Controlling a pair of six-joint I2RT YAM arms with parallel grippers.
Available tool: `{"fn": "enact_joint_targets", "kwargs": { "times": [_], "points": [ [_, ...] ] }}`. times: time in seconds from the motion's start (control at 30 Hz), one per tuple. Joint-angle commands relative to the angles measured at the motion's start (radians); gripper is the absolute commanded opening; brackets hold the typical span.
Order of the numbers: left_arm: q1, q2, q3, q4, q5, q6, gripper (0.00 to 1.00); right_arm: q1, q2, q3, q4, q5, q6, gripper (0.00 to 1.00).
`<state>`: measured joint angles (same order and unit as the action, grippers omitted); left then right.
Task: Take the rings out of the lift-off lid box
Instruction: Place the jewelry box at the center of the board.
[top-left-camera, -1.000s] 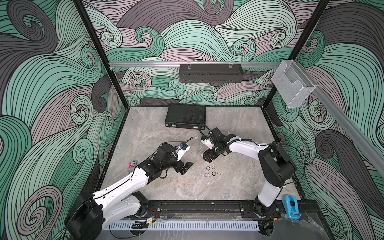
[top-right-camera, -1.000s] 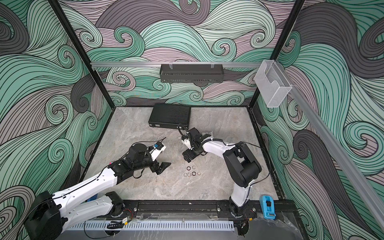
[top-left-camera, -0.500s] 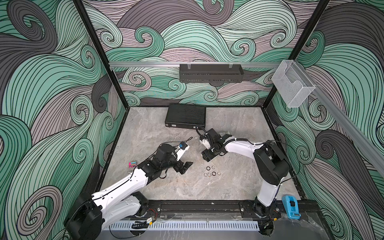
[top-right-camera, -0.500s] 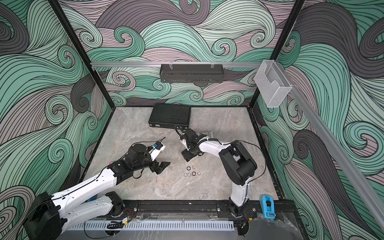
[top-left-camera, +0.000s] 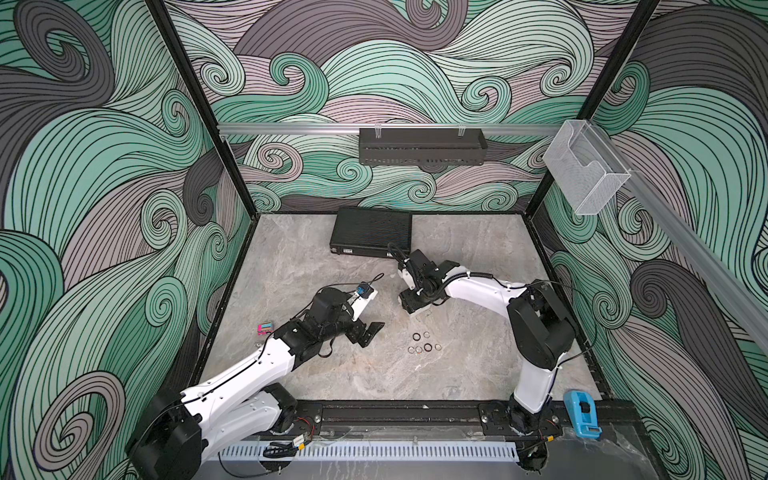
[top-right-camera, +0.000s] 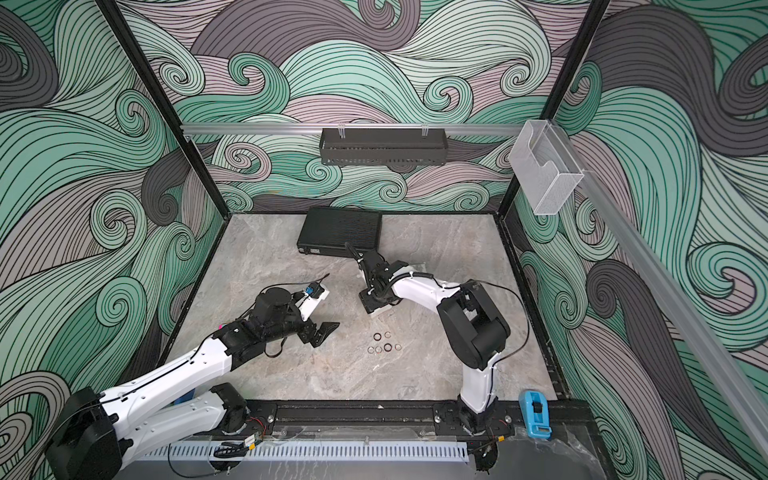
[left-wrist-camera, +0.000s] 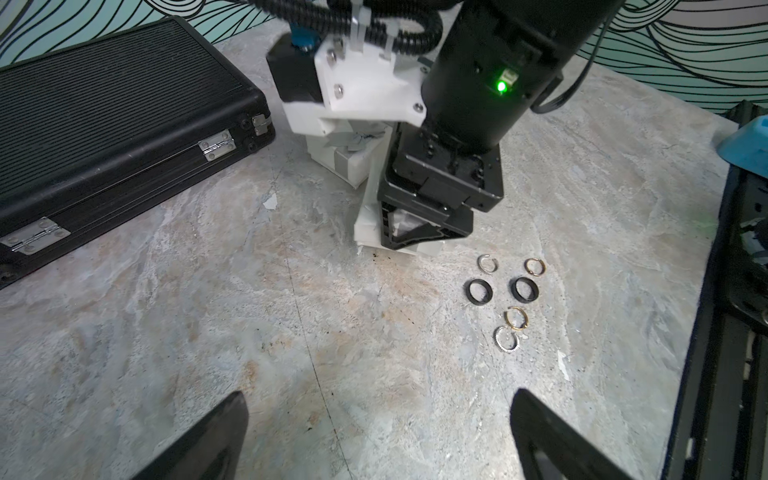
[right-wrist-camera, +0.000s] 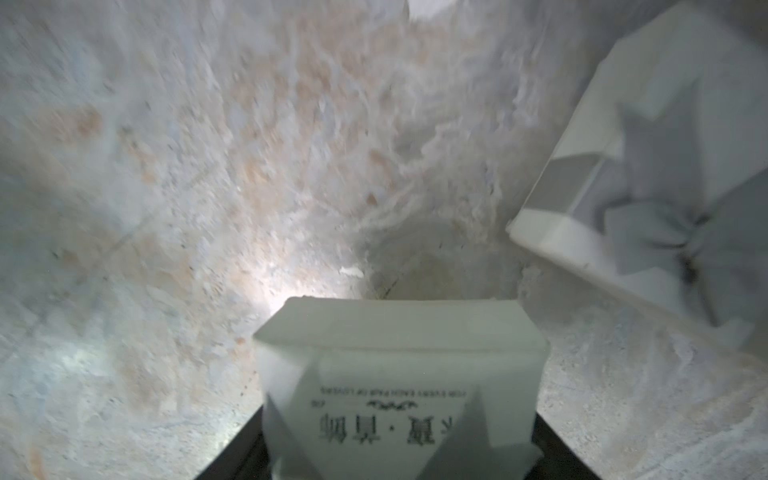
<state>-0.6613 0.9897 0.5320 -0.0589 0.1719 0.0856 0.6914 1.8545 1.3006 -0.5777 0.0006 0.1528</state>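
Observation:
Several small rings (top-left-camera: 424, 343) (top-right-camera: 383, 343), silvery, gold and two black (left-wrist-camera: 502, 298), lie loose in a cluster on the marble table. My right gripper (top-left-camera: 415, 305) (top-right-camera: 374, 306) (left-wrist-camera: 424, 235) points down just behind them, shut on a white box part (right-wrist-camera: 399, 374) with printed text that fills the gap between its jaws. A second white box part with a grey bow (right-wrist-camera: 648, 199) (left-wrist-camera: 353, 160) lies beside it. To the left of the rings, my left gripper (top-left-camera: 366, 329) (top-right-camera: 322, 330) (left-wrist-camera: 378, 436) hovers open and empty.
A black hinged case (top-left-camera: 372, 230) (top-right-camera: 340, 232) (left-wrist-camera: 116, 116) lies at the back, close behind the right gripper. A small pink item (top-left-camera: 265, 329) sits by the left wall. A blue tape dispenser (top-left-camera: 582, 419) stands on the front rail at the right.
The right gripper has shifted slightly back and up over the white box part, and its jaws have narrowed onto it. The left arm and the rings have not moved.

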Motion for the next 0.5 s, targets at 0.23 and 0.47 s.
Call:
{"fn": "enact_joint_targets", "kwargs": {
  "times": [0.23,0.47],
  "points": [
    [0.003,-0.022,-0.006,-0.004,-0.012,-0.003,0.99,0.026,0.182,0.295,0.009,0.109,0.273,0.68],
    [0.003,-0.039,-0.021,0.008,-0.019,-0.007,0.99,0.027,0.279,0.381,0.010,0.168,0.341,0.69]
  ]
}}
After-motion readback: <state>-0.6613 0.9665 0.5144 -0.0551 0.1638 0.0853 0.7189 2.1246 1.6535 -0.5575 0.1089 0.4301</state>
